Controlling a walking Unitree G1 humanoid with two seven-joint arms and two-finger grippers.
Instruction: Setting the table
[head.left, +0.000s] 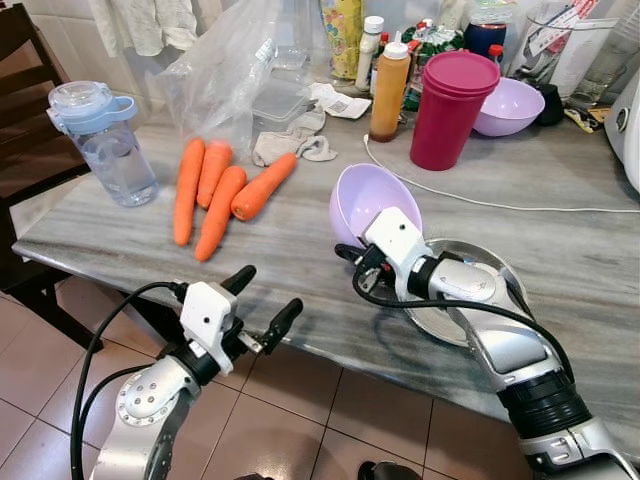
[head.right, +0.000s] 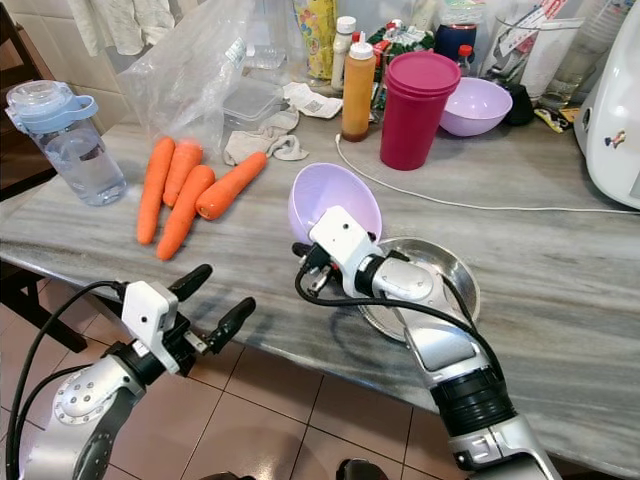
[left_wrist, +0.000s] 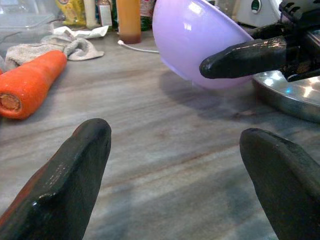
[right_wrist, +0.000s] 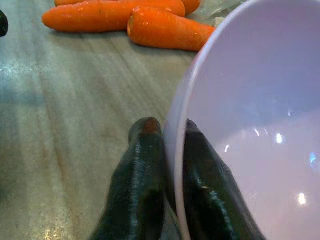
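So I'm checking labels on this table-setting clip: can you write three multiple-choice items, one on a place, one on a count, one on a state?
1. Where is the lilac bowl that the right end effector holds?
A. Beside the steel plate, tilted
B. On the floor
C. Inside the red tumbler

2. How many carrots lie on the table?
A. Two
B. Four
C. Six

3. How is the left end effector?
A. Shut on a carrot
B. Shut on the water bottle
C. Open, holding nothing

Answers: 1 A, the bowl leans at the plate's edge with its rim pinched between the fingers. 2 B, four orange carrots lie side by side. 3 C, its fingers are spread apart at the table edge.
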